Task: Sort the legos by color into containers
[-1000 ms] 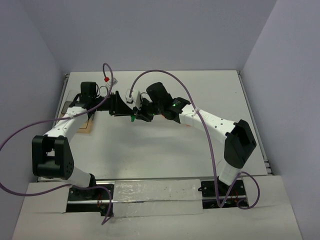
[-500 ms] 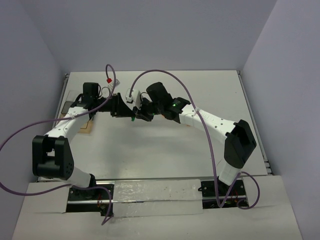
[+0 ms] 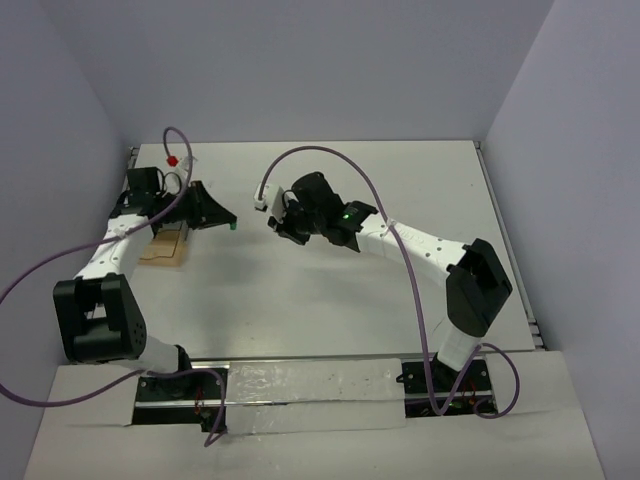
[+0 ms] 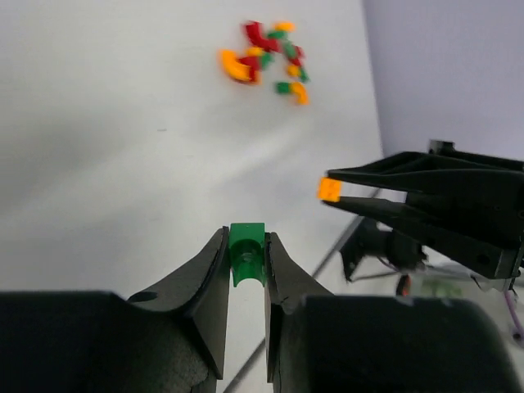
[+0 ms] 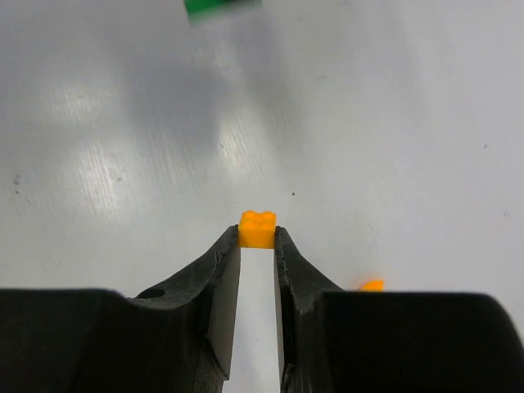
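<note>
Green plastic lego brick (image 4: pixel 247 254): you've got it clamped at the tips of your left hand (image 4: pixel 246 243), black fingers closed on its two sides. Orange plastic lego brick (image 5: pixel 257 229): pinched the same way at the tips of your right hand (image 5: pixel 257 244), fingers closed on it, white counter (image 5: pixel 393 123) behind.

Top view: your left hand sits at about 9 o'clock on the counter, pointing toward 3 o'clock. Your right hand is near the middle, toward 11 o'clock. The two hands are apart.

Clear plastic trays with a tan-brown base (image 3: pixel 163 250) lie at 9 o'clock, just beside your left arm (image 3: pixel 112 252) and partly under it.

Left wrist view: a loose pile of red, green and orange legos (image 4: pixel 266 53) lies on the counter at 12 o'clock, well apart from the held green brick. Your right hand with its orange brick shows at 3 o'clock.

Right wrist view: another small orange piece (image 5: pixel 372 285) lies on the counter at 4 o'clock. A blurred green block (image 5: pixel 219 7) is at the 12 o'clock edge.
</note>
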Controlling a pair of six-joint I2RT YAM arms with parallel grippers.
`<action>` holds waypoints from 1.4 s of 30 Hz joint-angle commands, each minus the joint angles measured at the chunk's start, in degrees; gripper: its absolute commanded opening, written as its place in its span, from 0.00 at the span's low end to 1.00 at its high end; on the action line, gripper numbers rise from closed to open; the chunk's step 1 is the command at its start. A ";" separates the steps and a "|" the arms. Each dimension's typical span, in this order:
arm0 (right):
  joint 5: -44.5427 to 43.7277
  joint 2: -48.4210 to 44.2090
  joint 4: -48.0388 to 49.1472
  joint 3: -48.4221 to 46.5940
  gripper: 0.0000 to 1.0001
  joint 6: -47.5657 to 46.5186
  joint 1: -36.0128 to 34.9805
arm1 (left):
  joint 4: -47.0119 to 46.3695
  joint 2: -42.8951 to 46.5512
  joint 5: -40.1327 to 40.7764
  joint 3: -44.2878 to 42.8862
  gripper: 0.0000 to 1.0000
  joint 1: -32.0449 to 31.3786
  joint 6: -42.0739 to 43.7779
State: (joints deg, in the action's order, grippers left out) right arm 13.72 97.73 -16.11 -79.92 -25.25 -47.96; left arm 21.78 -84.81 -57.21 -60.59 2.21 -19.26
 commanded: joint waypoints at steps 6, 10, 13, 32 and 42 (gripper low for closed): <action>-3.17 -1.37 2.78 2.34 0.00 0.14 1.03 | 18.11 3.15 24.76 -6.49 0.00 18.88 20.01; -2.03 -0.85 3.10 1.50 0.00 1.31 1.15 | 15.67 2.19 34.07 -5.47 0.05 21.87 23.65; -1.07 -0.53 2.98 1.11 0.00 2.02 1.14 | 12.88 1.75 37.37 -4.51 0.16 21.84 24.38; 1.00 -0.35 2.56 -0.82 0.00 3.34 1.20 | 6.59 -5.33 41.32 -4.58 0.59 21.86 23.67; 12.63 -0.47 5.08 -1.16 0.00 8.53 2.64 | 10.65 2.80 5.79 -8.44 0.68 19.03 20.11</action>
State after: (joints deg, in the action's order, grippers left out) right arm 19.09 97.76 -14.77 -78.57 -19.95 -46.57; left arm 31.52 -88.12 -29.30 -65.36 23.90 4.21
